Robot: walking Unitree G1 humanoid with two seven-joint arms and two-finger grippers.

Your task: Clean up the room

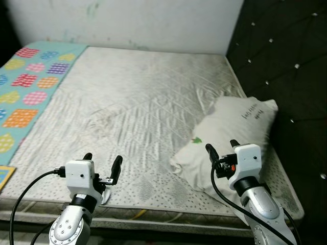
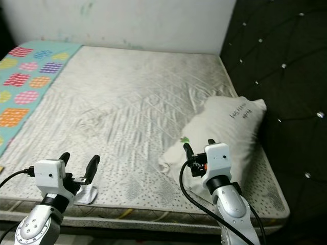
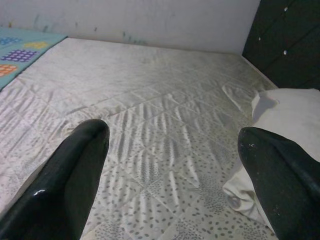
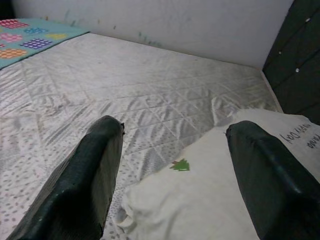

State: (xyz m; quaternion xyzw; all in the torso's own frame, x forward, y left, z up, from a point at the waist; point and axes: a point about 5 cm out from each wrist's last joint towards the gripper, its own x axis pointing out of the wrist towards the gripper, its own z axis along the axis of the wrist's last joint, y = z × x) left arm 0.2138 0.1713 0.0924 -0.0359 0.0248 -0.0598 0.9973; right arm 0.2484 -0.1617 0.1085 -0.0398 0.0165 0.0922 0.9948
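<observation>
A white pillow [image 1: 230,138] with a small green tree print and handwriting lies on the right side of the bed, against the dark headboard. My right gripper [image 1: 220,146] hangs open over the pillow's near end, with nothing between its fingers [image 4: 95,170]; the pillow [image 4: 200,195] sits just below and ahead of them. My left gripper [image 1: 103,158] is open and empty above the bed's near edge, left of the pillow [image 3: 290,110]. A small white scrap [image 2: 87,194] lies on the sheet beneath it.
The bed has a silver-white quilted cover [image 1: 143,102]. A teal blanket with coloured squares [image 1: 30,87] runs along its left side. A black tufted headboard [image 1: 286,61] stands at the right and a white wall [image 1: 127,20] at the far end.
</observation>
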